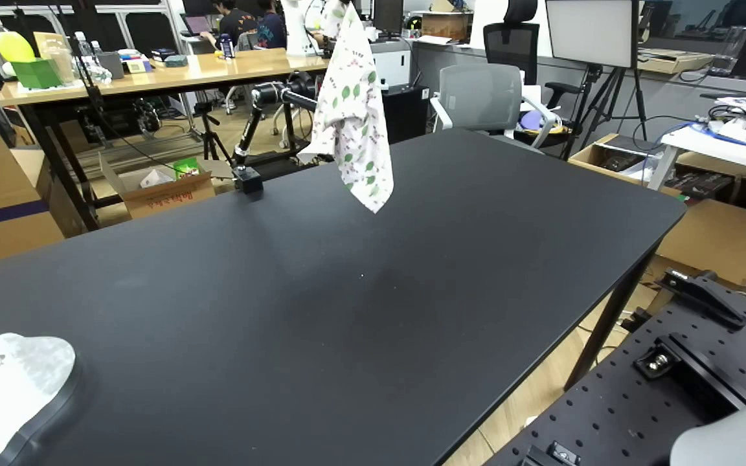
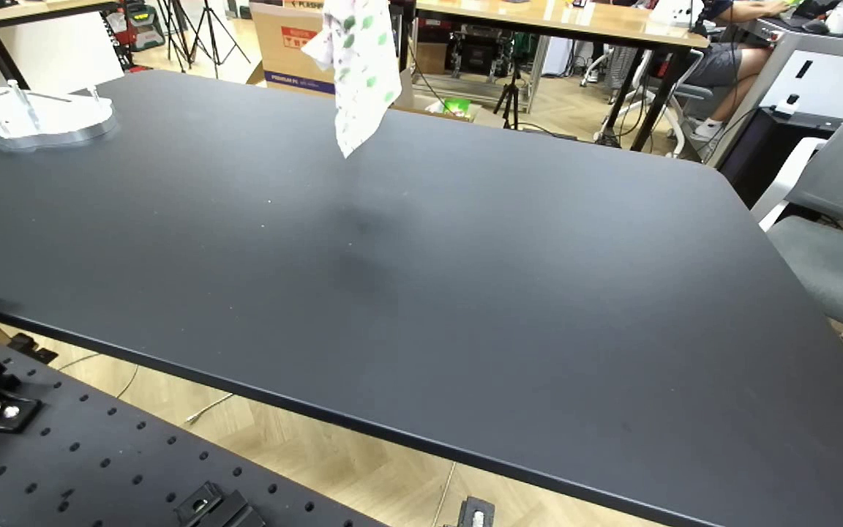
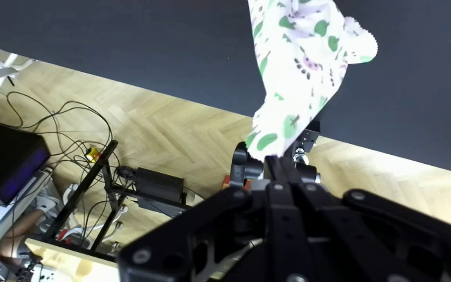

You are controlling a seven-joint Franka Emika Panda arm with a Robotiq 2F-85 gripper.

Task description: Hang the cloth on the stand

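Observation:
A white cloth [image 1: 363, 129] with green leaf prints hangs in folds above the black table. It also shows in an exterior view [image 2: 363, 73] and in the wrist view [image 3: 303, 78]. My gripper [image 3: 279, 159] is shut on the cloth's upper end. The gripper is above the top edge in both exterior views. A black jointed arm [image 1: 268, 95], apparently the stand, is clamped to the table's far edge behind the cloth. Parts of it, with black knobs [image 3: 239, 161], show around and beyond my fingertips in the wrist view. I cannot tell whether the cloth touches it.
The black table [image 1: 269, 336] fills the middle. A white board with metal pegs [image 1: 36, 369] lies at one end and also shows in an exterior view [image 2: 37, 121]. A grey chair [image 1: 482, 97] stands by the table. A wooden desk [image 1: 204, 70] stands behind.

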